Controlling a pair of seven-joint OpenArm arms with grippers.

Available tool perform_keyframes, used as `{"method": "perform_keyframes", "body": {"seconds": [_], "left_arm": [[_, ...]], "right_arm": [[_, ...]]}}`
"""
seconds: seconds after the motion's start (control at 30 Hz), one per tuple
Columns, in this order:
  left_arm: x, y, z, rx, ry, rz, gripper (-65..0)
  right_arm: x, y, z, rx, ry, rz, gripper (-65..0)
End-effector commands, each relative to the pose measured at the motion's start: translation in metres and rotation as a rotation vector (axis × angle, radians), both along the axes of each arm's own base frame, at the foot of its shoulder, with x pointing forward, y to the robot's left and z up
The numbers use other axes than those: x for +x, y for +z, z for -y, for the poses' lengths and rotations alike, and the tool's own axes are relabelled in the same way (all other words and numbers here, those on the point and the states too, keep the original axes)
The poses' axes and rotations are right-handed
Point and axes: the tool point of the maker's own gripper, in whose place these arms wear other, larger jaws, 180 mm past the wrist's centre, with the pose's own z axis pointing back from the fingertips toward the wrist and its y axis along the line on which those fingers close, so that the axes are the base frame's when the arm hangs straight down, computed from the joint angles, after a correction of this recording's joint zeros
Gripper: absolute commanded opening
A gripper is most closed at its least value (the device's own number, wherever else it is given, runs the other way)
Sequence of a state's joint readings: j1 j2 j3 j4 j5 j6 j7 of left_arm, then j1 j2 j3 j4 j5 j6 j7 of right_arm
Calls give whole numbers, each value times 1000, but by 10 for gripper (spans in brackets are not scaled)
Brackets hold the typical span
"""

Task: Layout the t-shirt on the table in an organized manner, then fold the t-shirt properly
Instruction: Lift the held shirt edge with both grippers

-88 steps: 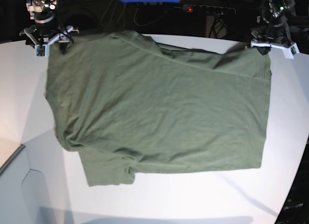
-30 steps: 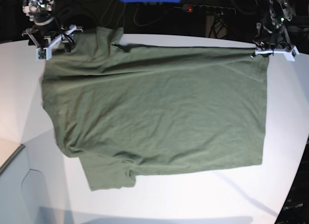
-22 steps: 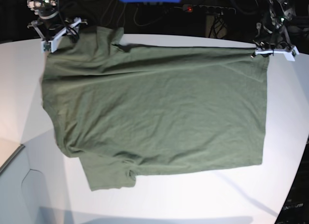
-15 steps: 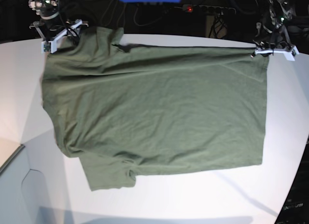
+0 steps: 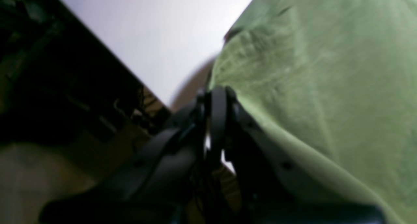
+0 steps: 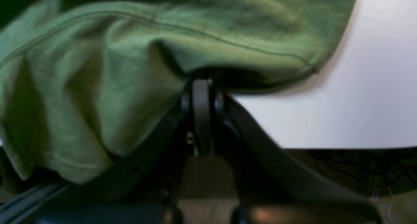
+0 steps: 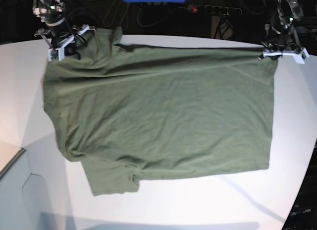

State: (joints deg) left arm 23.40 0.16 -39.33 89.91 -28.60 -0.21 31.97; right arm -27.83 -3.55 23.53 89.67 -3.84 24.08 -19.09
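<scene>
Shirt [image 7: 158, 111]: lies spread on the worktop [image 7: 198, 205], near sleeve and hem flat. Far edge: left tool [image 7: 282, 52] stays clamped on its corner; right tool [image 7: 63, 45] has just snapped closed on the shoulder corner. Layout stage, both far corners gripped for straightening.

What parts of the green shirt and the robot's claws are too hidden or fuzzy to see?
- Base view: the far sleeve and collar of the t-shirt hang over the back edge of the table into darkness.
- Right wrist view: the right gripper tips are buried under bunched cloth, and all is blurred.
- Left wrist view: the left gripper is blurred; its tips meet the cloth's edge.
</scene>
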Motion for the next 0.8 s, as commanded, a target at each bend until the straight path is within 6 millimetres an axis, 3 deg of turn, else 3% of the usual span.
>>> {"method": "perform_keyframes", "body": {"seconds": [0.0,0.17,0.3,0.6,0.77], "left_arm": [[3,17,-9,48,-5,37,-650],[6,47,-5,95,-27,92,-650],[0,63,-1,122,-42,110,-650],[-24,69,1,145,-51,77,-650],[-46,72,-15,116,41,87,-650]], "right_arm": [[1,12,12,-27,-6,29,-650],[12,51,40,-114,-46,121,-650],[18,76,47,-159,-38,175,-650],[17,106,40,-149,-41,243,-650],[19,108,37,-141,-40,254,-650]]}}
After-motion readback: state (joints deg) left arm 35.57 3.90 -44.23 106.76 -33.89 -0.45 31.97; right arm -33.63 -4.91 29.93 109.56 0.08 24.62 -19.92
